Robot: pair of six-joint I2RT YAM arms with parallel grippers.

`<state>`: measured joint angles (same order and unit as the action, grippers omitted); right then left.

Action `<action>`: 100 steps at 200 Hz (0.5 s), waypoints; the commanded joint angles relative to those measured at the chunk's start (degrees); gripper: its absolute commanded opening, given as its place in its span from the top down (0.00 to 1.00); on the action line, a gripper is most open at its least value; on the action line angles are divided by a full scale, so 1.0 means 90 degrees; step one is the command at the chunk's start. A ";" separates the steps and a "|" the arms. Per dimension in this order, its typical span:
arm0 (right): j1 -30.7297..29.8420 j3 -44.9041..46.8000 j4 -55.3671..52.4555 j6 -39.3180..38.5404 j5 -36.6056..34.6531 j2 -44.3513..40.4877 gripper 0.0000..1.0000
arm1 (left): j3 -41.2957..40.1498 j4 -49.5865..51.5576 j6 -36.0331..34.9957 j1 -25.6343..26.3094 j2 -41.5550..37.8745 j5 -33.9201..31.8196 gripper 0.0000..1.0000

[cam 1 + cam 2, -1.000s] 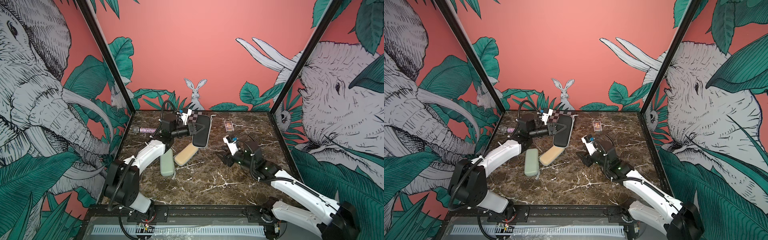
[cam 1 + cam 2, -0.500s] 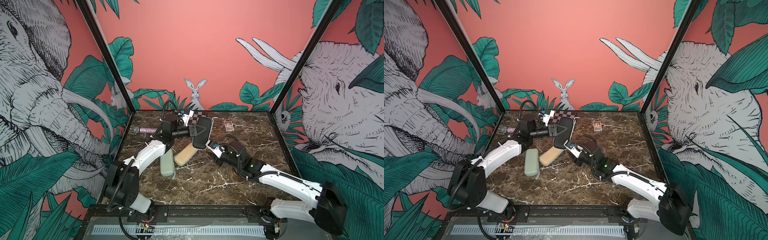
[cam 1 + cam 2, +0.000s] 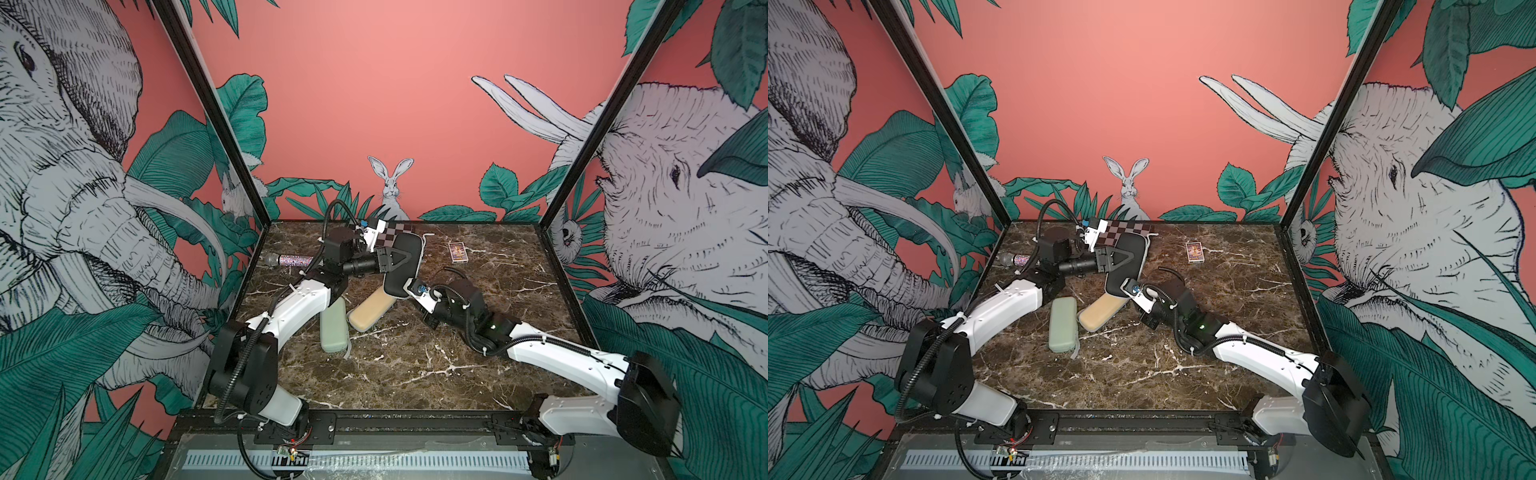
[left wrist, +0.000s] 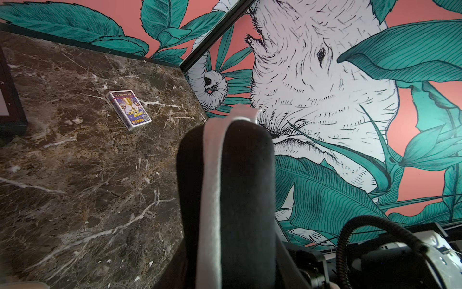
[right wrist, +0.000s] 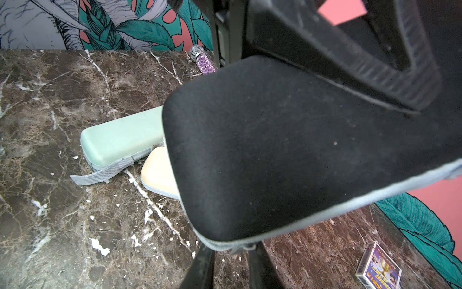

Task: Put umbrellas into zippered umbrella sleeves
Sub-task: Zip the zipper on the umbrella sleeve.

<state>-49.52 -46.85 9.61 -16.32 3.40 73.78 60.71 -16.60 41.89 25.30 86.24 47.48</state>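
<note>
My left gripper [image 3: 405,259] is shut on a black zippered sleeve [image 3: 401,268] and holds it closed and tilted above the table, in both top views [image 3: 1125,266]. The sleeve stands in the lower middle of the left wrist view [image 4: 245,200], grey zipper edge facing the camera. My right gripper [image 5: 230,252] sits at the sleeve's lower end [image 5: 275,150]. Its fingers stand a little apart on either side of the zipper pull [image 5: 243,246], with table showing between them. A mint sleeve [image 3: 333,328] and a cream sleeve [image 3: 370,311] lie closed on the marble below. No umbrellas are in view.
A glittery microphone [image 3: 291,260] lies by the left wall. A checkered board box [image 3: 395,230] stands at the back behind the left gripper. A small card box [image 3: 458,252] lies at the back right. The mint sleeve's grey strap [image 5: 100,175] trails onto the table.
My right arm has swung left from the table's middle to the black sleeve's lower end, and its jaws have narrowed. The left gripper still holds the sleeve in nearly the same place.
</note>
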 commanded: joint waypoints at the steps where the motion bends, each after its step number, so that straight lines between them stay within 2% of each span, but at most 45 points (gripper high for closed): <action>1: -0.0060 -0.0293 0.0496 -0.0021 0.0023 0.0098 0.79 | 0.0094 -0.0488 0.0103 0.0080 -0.0324 0.0307 1.00; 71: -0.0065 -0.0344 0.0544 0.0056 -0.0044 0.0135 0.94 | -0.0020 -0.0561 0.0189 0.0083 -0.0300 0.0251 1.00; 100: -0.0084 -0.0276 0.0446 0.0029 -0.0063 0.0076 1.00 | -0.0083 -0.0558 0.0291 0.0077 -0.0241 0.0014 1.00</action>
<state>-49.47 -47.64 9.67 -15.57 1.56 74.83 60.49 -17.45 42.59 25.10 86.24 47.51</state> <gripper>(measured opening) 0.048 0.355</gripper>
